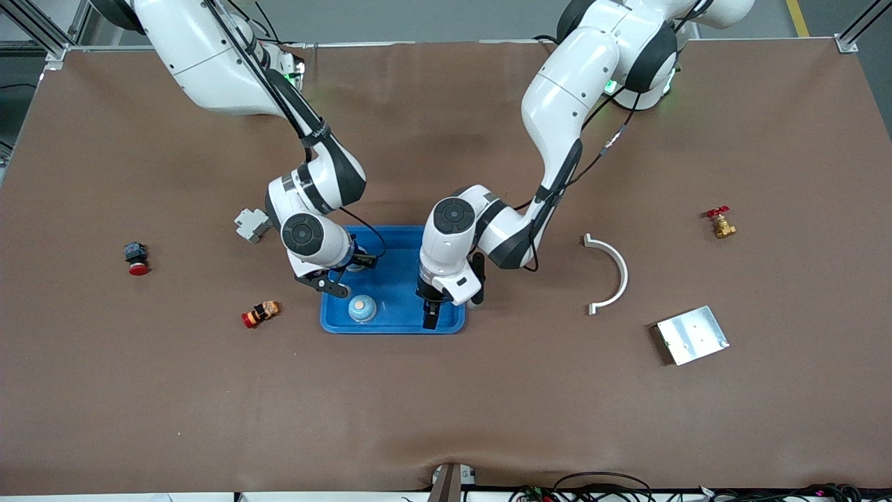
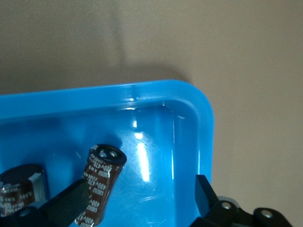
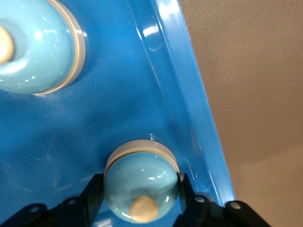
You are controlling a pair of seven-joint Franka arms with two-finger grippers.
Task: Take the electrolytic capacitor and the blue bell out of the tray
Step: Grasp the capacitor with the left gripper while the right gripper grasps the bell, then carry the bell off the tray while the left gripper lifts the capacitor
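Right wrist view shows the right gripper [image 3: 141, 198] closing around a blue bell [image 3: 141, 187] by the tray [image 3: 199, 113] rim. 1 more bell [image 1: 362, 307] sits near the tray's front edge. Over the tray's corner, the left gripper [image 2: 137, 201] has its jaws apart around 1 capacitor [image 2: 100, 184]; a second capacitor [image 2: 21, 187] lies beside it, I think. Grabbing looks like the step now. Next, lift the bell straight up over the rim. The 2 arms are close, so they could bump. A silver plate [image 1: 692, 335] and a white curved piece [image 1: 606, 248] lie well apart.
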